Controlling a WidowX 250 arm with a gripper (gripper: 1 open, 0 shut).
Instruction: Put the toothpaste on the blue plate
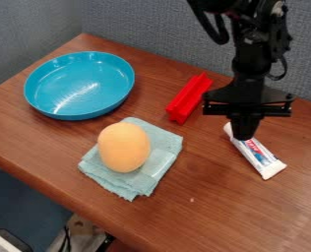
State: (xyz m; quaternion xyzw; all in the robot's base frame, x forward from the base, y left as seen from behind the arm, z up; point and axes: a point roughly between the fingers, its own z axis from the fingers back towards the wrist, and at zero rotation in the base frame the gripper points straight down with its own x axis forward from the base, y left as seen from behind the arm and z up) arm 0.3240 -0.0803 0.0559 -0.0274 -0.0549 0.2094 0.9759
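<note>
From the camera view, the toothpaste [256, 151] lies flat on the desk [224, 202], well right of the blue plate [78, 85], its long axis running diagonally toward the front right. The gripper [245, 134] points straight down over the tube's cap end, jaws pressed together, empty.

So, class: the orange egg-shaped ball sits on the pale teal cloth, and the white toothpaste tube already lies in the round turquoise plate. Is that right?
Not quite. The camera view shows the white toothpaste tube lying on the brown wooden table, under the black pincer; the round turquoise plate holds nothing. The orange egg-shaped ball does sit on the pale teal cloth.
</note>
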